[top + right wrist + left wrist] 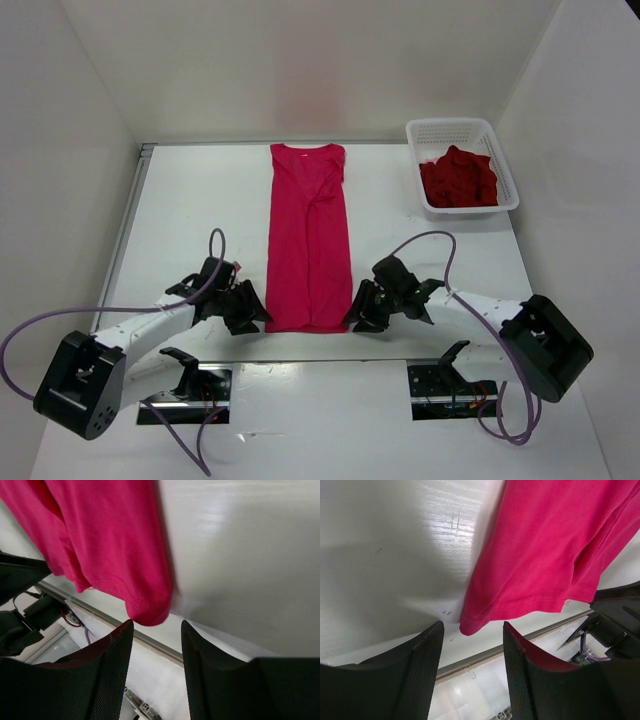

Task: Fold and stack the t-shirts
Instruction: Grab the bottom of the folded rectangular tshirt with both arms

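Observation:
The magenta-pink t-shirt [308, 240] lies flat in the middle of the table, sides folded in to a long narrow strip, collar at the far end. My left gripper [246, 312] is open at its near left hem corner [470, 626], which lies just ahead of the fingers, untouched. My right gripper [362, 312] is open at the near right hem corner [150, 614], also just ahead of the fingers. The dark red t-shirt [459, 179] lies crumpled in the white mesh basket [505, 166]. The light pink t-shirt is out of view.
The basket stands at the far right of the table. A metal rail [490, 653] runs along the table's near edge just under both grippers. White walls close in the back and both sides.

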`<action>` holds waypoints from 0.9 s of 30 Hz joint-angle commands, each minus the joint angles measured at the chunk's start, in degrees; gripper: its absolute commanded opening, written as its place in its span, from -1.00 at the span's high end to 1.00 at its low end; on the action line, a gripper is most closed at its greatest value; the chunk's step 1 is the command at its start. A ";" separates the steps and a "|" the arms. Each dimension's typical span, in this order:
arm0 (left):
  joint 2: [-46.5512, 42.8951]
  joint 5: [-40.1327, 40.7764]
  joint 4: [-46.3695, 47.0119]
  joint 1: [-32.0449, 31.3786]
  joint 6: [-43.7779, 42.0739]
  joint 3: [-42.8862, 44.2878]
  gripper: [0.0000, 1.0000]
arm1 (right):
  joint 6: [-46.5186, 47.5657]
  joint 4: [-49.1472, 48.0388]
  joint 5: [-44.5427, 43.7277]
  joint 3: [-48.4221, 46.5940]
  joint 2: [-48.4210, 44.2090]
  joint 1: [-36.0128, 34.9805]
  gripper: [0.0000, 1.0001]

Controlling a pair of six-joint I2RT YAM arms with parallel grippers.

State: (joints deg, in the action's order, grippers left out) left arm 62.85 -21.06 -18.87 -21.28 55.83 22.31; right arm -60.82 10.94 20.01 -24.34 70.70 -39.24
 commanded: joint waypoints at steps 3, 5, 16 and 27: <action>-1.06 1.11 2.35 -1.05 2.09 -0.86 -0.16 | -1.93 -6.19 -0.59 -0.71 2.77 -0.57 0.03; -1.06 1.11 2.35 -1.57 2.61 -1.39 -0.16 | -1.94 -7.42 -0.06 -1.41 3.56 -0.57 0.09; 1.04 1.11 2.88 -2.19 2.62 -2.27 0.14 | -3.16 -6.81 -2.61 -1.33 4.89 -3.47 0.54; 2.28 2.16 3.93 -3.86 2.61 -1.12 0.52 | -3.69 -6.28 -3.14 -0.18 3.40 -3.47 0.71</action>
State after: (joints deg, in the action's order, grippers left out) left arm 64.62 -20.47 -14.74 -24.86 58.76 20.36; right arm -64.03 5.78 18.20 -24.95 75.50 -42.04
